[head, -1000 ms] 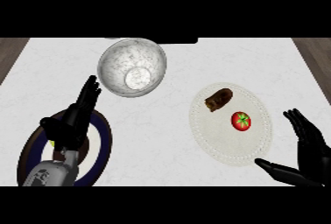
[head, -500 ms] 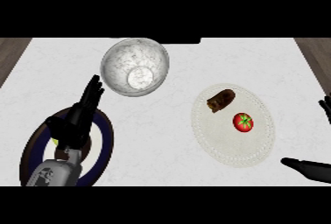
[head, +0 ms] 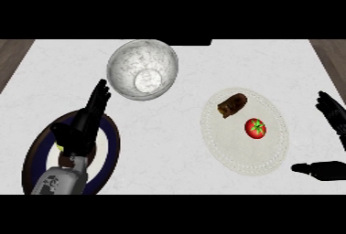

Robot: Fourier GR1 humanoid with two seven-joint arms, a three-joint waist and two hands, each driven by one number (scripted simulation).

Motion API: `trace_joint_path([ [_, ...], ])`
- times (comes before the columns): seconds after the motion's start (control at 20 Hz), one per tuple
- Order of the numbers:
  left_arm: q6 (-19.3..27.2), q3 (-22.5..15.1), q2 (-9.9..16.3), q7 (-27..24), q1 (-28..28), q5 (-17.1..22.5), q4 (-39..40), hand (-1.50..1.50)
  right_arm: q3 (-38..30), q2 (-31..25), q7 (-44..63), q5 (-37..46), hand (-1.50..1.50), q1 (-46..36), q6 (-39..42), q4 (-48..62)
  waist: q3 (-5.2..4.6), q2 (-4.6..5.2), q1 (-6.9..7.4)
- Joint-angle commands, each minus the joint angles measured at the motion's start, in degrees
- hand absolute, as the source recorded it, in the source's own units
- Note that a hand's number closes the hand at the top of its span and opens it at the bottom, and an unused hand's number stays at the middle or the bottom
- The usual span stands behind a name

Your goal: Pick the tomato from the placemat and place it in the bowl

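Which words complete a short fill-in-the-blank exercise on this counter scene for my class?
1. The tomato lies on the ____, not yet in the bowl.
2. Beside the tomato on the same mat lies a ____ item.
3. The left hand shows over a dark ____ near the view's left edge.
4. The right hand is at the view's right edge, ____ of the placemat.

Missing words: placemat; brown; plate; right

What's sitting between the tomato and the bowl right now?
In the head view, a brown item lies on the placemat just up-left of the tomato; beyond it, bare counter runs to the bowl.
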Motion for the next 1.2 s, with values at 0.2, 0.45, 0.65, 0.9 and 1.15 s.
trace_joint_path([
  [0.2, 2.25, -1.75, -4.16, 4.11, -0.69, -4.12, -2.89, 0.0, 1.37, 2.73, 0.43, 5.93, -1.5, -4.86, 5.32, 8.5, 0.04, -0.03, -0.1],
  [0.45, -1.96, 2.5, -1.84, 4.59, 1.38, -2.71, -5.77, 0.0, -1.75, 5.74, -4.18, 5.97, -1.5, 0.21, 8.62, 6.27, 0.03, -0.09, -0.3],
  [0.65, -0.94, 2.28, -4.39, -0.07, -0.74, -5.28, 1.81, 0.0, -3.72, 6.81, -12.45, 5.78, -1.5, 0.34, 11.62, 12.4, 0.04, -0.01, -0.43],
  [0.9, -3.19, 3.21, -4.42, -0.59, 1.78, -4.44, 0.57, 0.0, -7.11, 6.95, -11.49, 2.26, -1.5, 1.82, 16.27, 9.55, 0.03, -0.05, -0.44],
  [1.15, -4.35, 6.16, -3.95, 0.34, -1.85, -5.13, 1.77, 0.0, -7.69, 10.07, -10.94, 3.98, -1.5, 0.96, 17.19, 11.47, 0.03, -0.05, -0.4],
])
